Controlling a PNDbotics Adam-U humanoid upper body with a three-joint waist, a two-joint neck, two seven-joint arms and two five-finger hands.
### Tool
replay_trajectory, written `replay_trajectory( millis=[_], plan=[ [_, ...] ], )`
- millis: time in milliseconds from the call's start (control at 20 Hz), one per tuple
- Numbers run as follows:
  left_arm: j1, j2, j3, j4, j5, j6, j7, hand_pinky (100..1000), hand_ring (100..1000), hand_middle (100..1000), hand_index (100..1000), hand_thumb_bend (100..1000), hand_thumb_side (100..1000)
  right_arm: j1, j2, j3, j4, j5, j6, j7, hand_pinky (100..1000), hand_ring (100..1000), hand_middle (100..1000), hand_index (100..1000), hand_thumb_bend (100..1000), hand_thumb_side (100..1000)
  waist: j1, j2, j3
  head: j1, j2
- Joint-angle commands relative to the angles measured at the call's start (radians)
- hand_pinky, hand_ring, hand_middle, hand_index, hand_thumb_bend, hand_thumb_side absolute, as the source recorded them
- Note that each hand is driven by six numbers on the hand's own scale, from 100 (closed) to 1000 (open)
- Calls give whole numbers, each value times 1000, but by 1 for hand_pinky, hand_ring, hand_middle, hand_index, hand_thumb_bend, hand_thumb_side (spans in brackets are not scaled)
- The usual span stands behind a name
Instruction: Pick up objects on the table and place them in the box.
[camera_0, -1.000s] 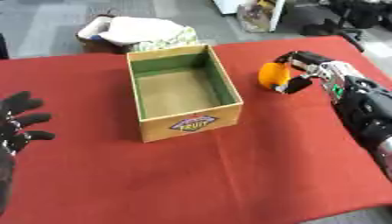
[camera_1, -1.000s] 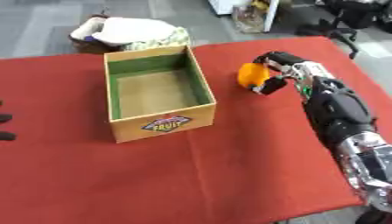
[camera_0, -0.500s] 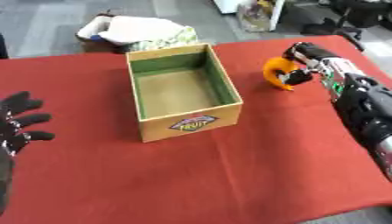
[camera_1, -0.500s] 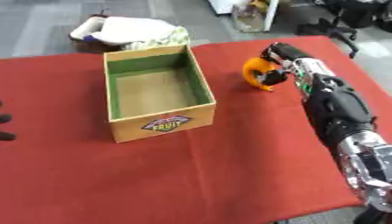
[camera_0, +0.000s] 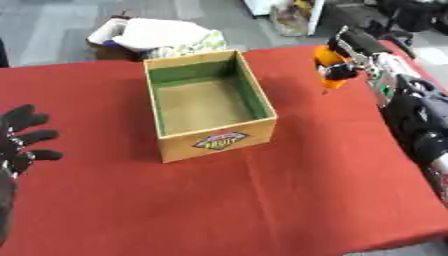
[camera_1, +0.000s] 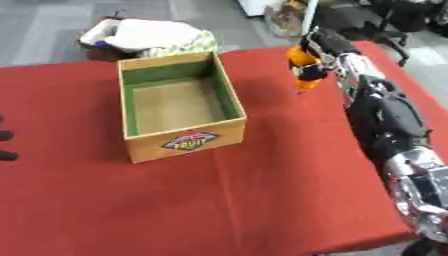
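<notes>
An open cardboard box (camera_0: 213, 144) with a green inner lining and a fruit label stands in the middle of the red table; nothing shows inside it. To the box's right my right hand (camera_0: 350, 46) is shut on a small orange object (camera_0: 331, 68) and holds it lifted above the cloth. The orange object (camera_1: 304, 67) hangs below the curled fingers, apart from the box. My left hand (camera_0: 19, 137) rests open at the left edge with its fingers spread and holds nothing.
The red tablecloth (camera_0: 262, 200) covers the table, with its front edge near the bottom right. Behind the table's far edge lies a pile of bags and cloth (camera_0: 157, 36) on the floor. Chairs and clutter stand at the back right.
My right hand has raised the orange object off the table and carried it up and slightly toward the back. The left hand has stayed where it was.
</notes>
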Motion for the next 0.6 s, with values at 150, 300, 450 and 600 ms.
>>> replay_trajectory(
  millis=[150, 300, 450, 600],
  plan=[
    [-11, 1, 0, -21, 4, 0, -1, 606, 736, 742, 874, 117, 1000, -37, -17, 17, -70, -35, -53, -47, 662, 561, 100, 221, 100, 155, -5, -19, 0, -2, -12],
    [-11, 1, 0, -21, 4, 0, -2, 605, 736, 742, 874, 117, 1000, -46, -9, 22, -95, -62, -75, -47, 659, 560, 100, 220, 100, 153, -6, -20, 1, -2, -12],
    [-11, 1, -1, -21, 4, 1, -3, 605, 736, 742, 874, 115, 1000, -60, 6, 33, -124, -90, -95, -37, 658, 559, 100, 222, 100, 146, -6, -23, 3, -4, -11],
    [-11, 1, -2, -21, 5, 1, -4, 605, 737, 743, 874, 115, 1000, -76, 27, 48, -156, -117, -118, -20, 659, 559, 100, 223, 100, 144, -5, -25, 5, -6, -11]
  ],
)
